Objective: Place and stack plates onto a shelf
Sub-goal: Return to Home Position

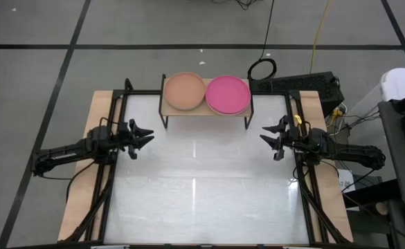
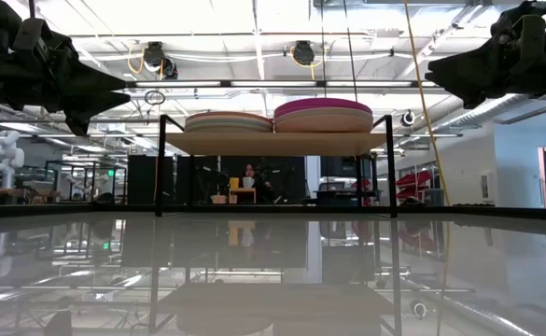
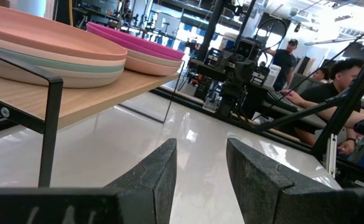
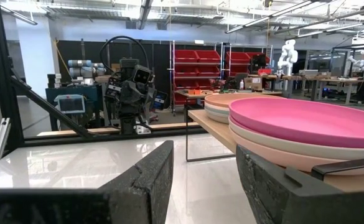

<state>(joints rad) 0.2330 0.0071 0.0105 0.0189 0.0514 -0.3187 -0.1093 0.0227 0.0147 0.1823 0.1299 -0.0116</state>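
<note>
Two stacks of plates sit on the wooden shelf [image 1: 206, 109] at the table's far edge. The left stack has a peach plate [image 1: 184, 90] on top, the right stack a magenta plate [image 1: 228, 93]. In the low view the stacks [image 2: 228, 121] [image 2: 322, 114] rest flat on the shelf top [image 2: 274, 142]. My left gripper [image 1: 147, 135] hovers open above the table's left side, away from the shelf. My right gripper [image 1: 264, 133] hovers open at the right side. The left wrist view shows the peach stack [image 3: 51, 46]; the right wrist view shows the magenta plate [image 4: 312, 121].
The white table top [image 1: 202, 187] reflects the ceiling lights. Black frame rails run along its left and right sides [image 1: 104, 187]. A black cable coil [image 1: 262, 69] lies behind the shelf. People sit beyond the table in the left wrist view [image 3: 322, 93].
</note>
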